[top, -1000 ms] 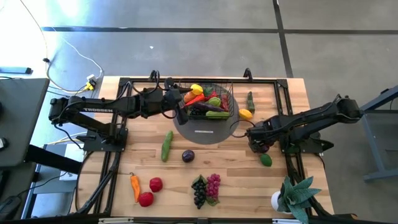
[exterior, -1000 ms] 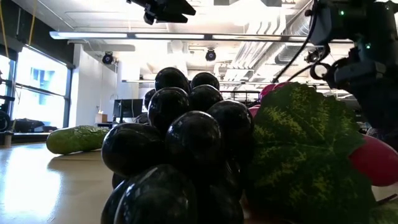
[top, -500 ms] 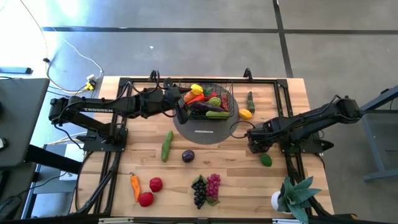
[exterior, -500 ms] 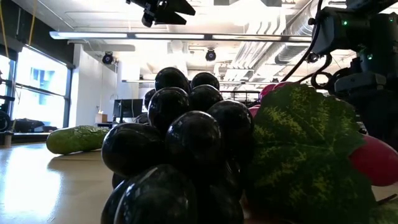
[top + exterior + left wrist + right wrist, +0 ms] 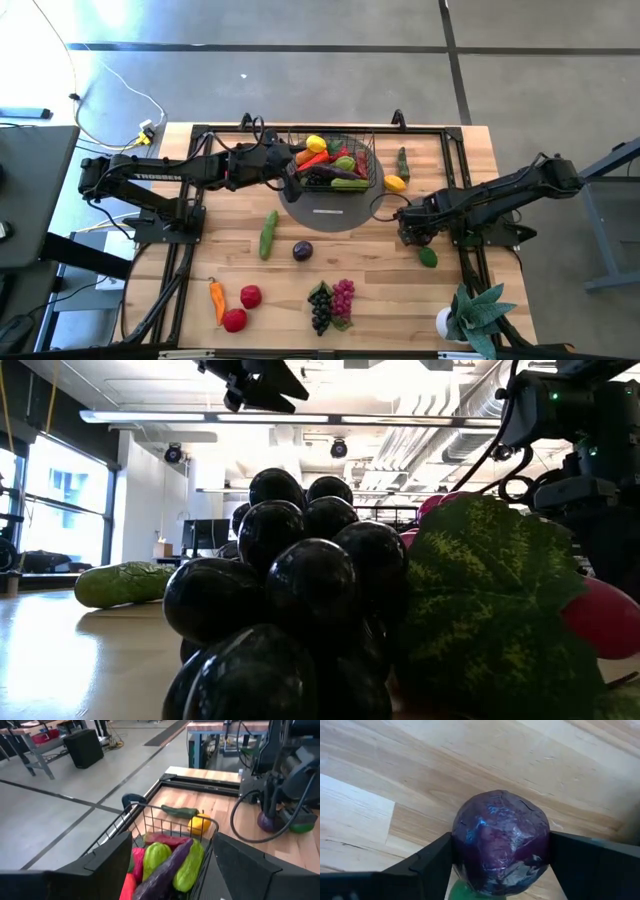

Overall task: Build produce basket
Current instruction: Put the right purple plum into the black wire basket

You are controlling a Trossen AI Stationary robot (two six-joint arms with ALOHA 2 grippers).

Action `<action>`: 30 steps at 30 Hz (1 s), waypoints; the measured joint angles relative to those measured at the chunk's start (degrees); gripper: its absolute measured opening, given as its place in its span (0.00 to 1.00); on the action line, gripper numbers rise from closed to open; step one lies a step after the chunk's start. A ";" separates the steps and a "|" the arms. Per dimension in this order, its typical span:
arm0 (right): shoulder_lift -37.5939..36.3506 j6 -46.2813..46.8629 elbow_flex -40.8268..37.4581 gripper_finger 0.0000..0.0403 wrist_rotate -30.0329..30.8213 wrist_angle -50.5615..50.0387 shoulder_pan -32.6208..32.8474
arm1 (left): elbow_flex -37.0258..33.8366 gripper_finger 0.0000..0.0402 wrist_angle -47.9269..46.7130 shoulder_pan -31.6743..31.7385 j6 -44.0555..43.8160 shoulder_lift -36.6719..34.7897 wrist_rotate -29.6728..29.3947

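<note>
**Right gripper closing on a purple vegetable while the left hovers open by the basket**

Nearest the front edge of the wooden table [image 5: 200,250] lies produce not yet collected: an orange pepper [image 5: 216,296], two red tomatoes [image 5: 243,307], and dark grapes [image 5: 320,306] beside purple grapes [image 5: 343,295]. A little farther in are a cucumber [image 5: 268,233] and a dark eggplant-coloured piece [image 5: 302,251], and on the right a small green fruit [image 5: 428,257].

Just beyond that green fruit, the right gripper [image 5: 415,228] is low over the table. Its wrist view shows a round purple vegetable [image 5: 500,836] sitting between the two fingers [image 5: 427,862], both pads touching or very nearly touching its sides, the piece resting on the wood. I judge this the grasp step; whether the grip is firm cannot be told.

Farther back, the basket [image 5: 366,170] sits over a grey disc [image 5: 325,213], already holding peppers and other pieces. The left gripper [image 5: 290,172] is at the basket's left wall; in its wrist view the fingers [image 5: 105,862] are apart with nothing between them, the basket lying beyond and below. A lemon [image 5: 395,183] and a green pepper [image 5: 402,160] lie just right of the basket.

Next, the right arm should finish clenching, lift clear, and carry left and far to the basket's open top.
</note>
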 joint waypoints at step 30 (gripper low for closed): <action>0.01 -4.58 25.43 0.62 16.78 0.28 -0.09 | 0.00 0.68 -10.41 -0.01 -9.25 0.02 12.83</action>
